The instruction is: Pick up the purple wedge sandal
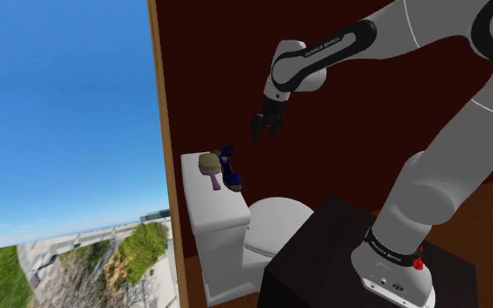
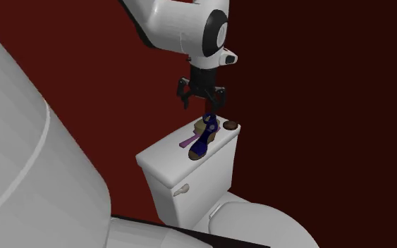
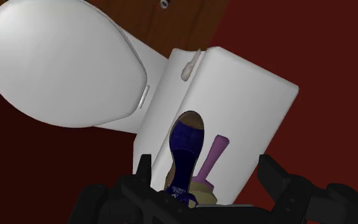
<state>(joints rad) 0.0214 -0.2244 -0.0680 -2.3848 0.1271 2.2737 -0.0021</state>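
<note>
The purple-blue wedge sandal (image 1: 230,168) lies on the white toilet tank lid (image 1: 207,203), its tan insole showing from above (image 3: 185,147). Beside it lies a brush (image 1: 209,165) with a lilac handle (image 3: 212,156). My black gripper (image 1: 264,134) hangs open above the tank, a short way over the sandal and not touching it. From across the tank the gripper (image 2: 200,104) is straight above the sandal (image 2: 202,141), fingers spread. Through the wrist camera the gripper (image 3: 206,170) straddles the sandal's heel end and the brush handle.
The white toilet bowl with its lid shut (image 1: 275,223) stands in front of the tank, next to my dark stand (image 1: 349,254). A dark red wall (image 2: 316,106) rises behind. A wooden frame edge (image 1: 161,131) borders open sky. A small brown round thing (image 2: 228,125) rests on the lid.
</note>
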